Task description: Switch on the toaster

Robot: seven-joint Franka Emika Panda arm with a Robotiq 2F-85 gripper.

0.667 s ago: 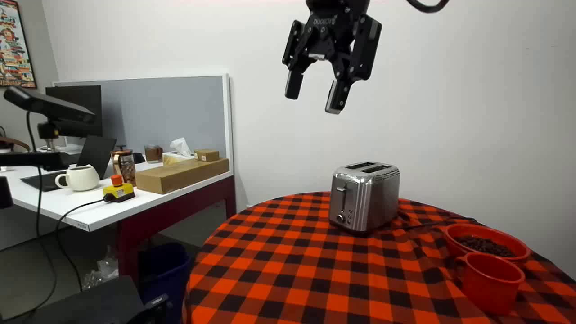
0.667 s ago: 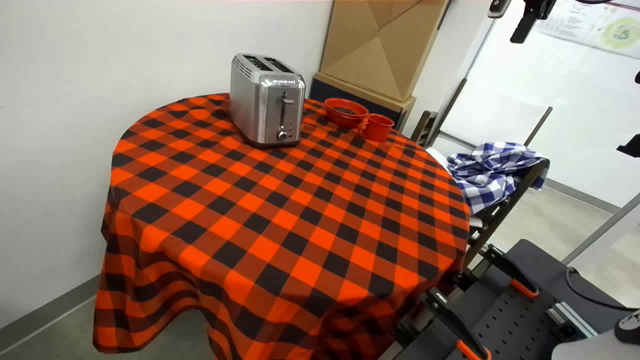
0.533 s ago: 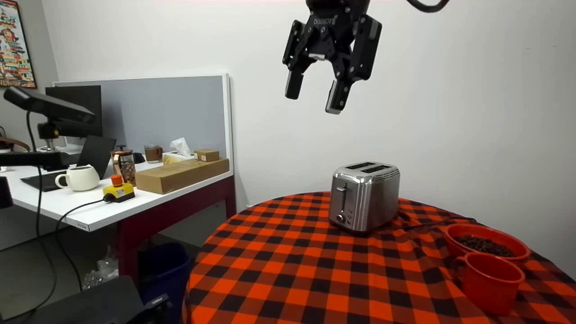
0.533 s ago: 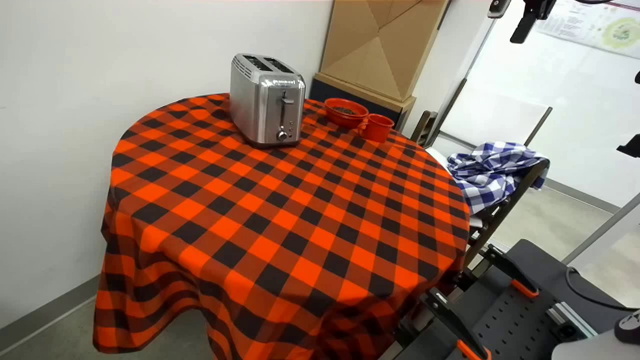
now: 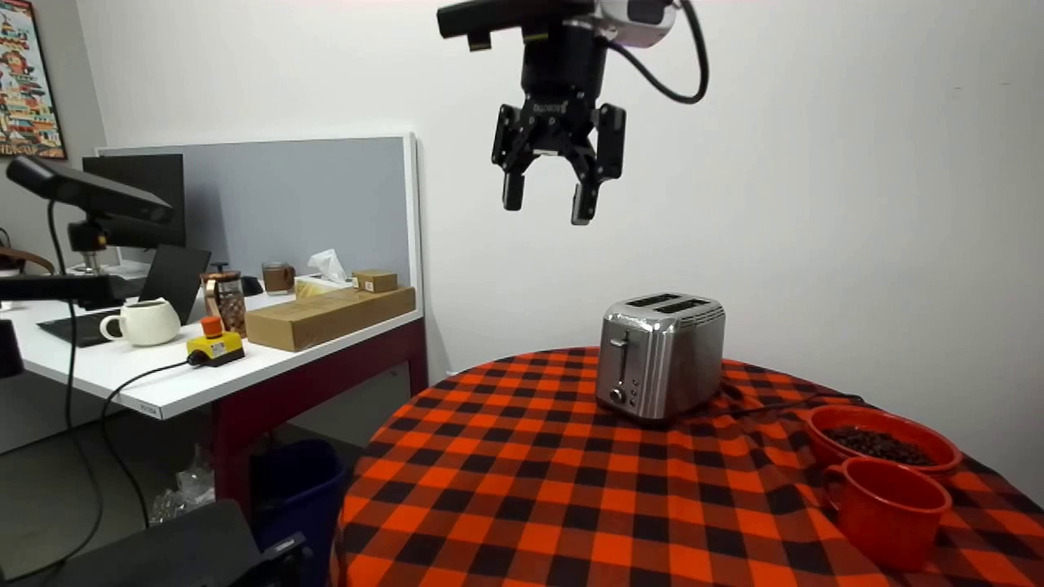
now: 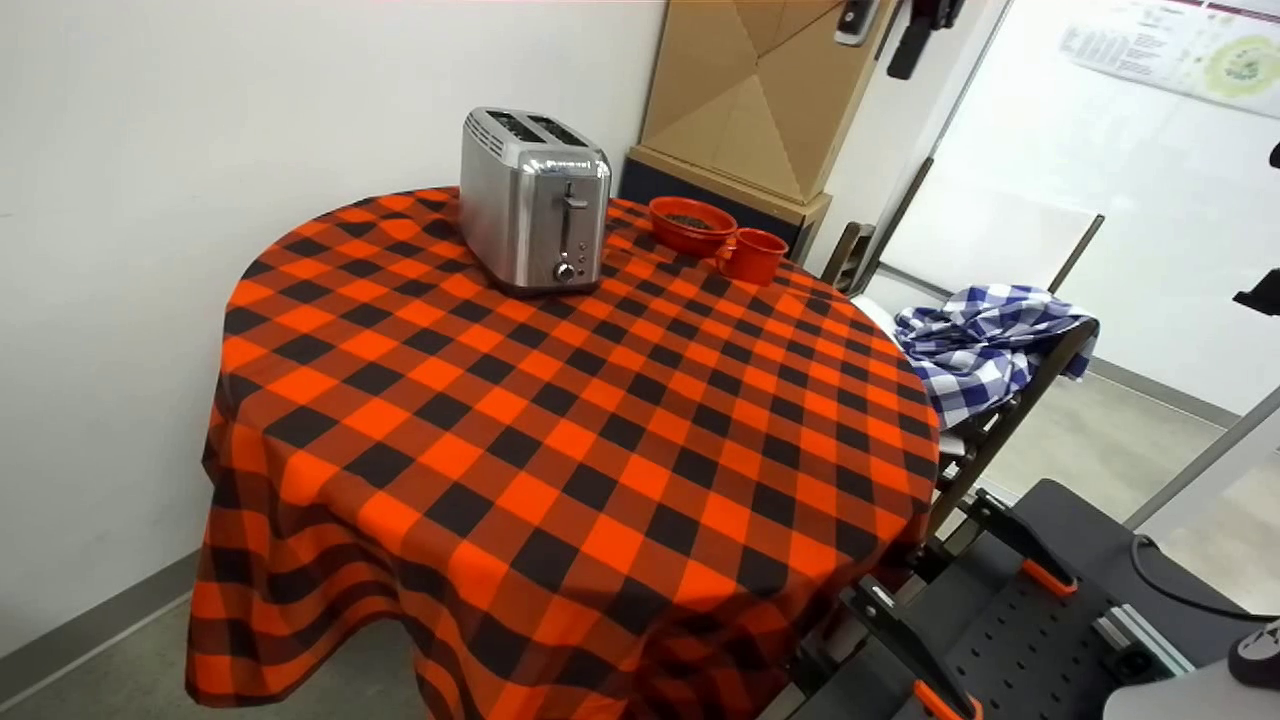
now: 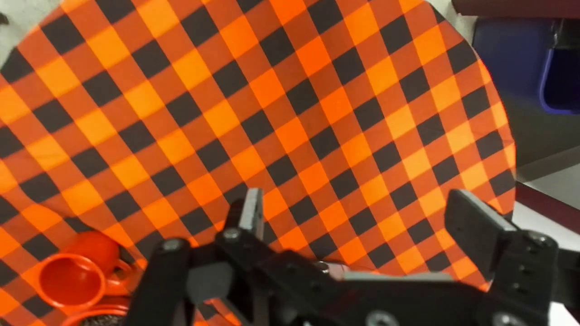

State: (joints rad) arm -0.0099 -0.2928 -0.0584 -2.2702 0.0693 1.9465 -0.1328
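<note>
The toaster (image 5: 661, 359) is a shiny silver box with two top slots. It stands upright on the checked tablecloth and also shows in an exterior view (image 6: 535, 200). Its lever (image 5: 620, 344) is near the top of its track on the front panel, above a round knob (image 6: 564, 270). My gripper (image 5: 548, 210) is open and empty, pointing down, well above the table and apart from the toaster. Only its fingertips (image 6: 880, 50) show at the top of an exterior view. In the wrist view the open fingers (image 7: 353, 194) mostly hide the toaster; a sliver of shiny metal (image 7: 335, 270) shows.
A red mug (image 5: 893, 509) and a red bowl (image 5: 938, 456) of dark beans stand together on the round table (image 6: 560, 440). A black cord (image 5: 799, 402) runs from behind the toaster. The wall is close behind it. A white desk (image 5: 188, 387) stands nearby.
My gripper has moved: it is smaller, lower and more upright in an exterior view, and farther left in an exterior view. It stays open. The toaster, bowl and mug have not moved.
</note>
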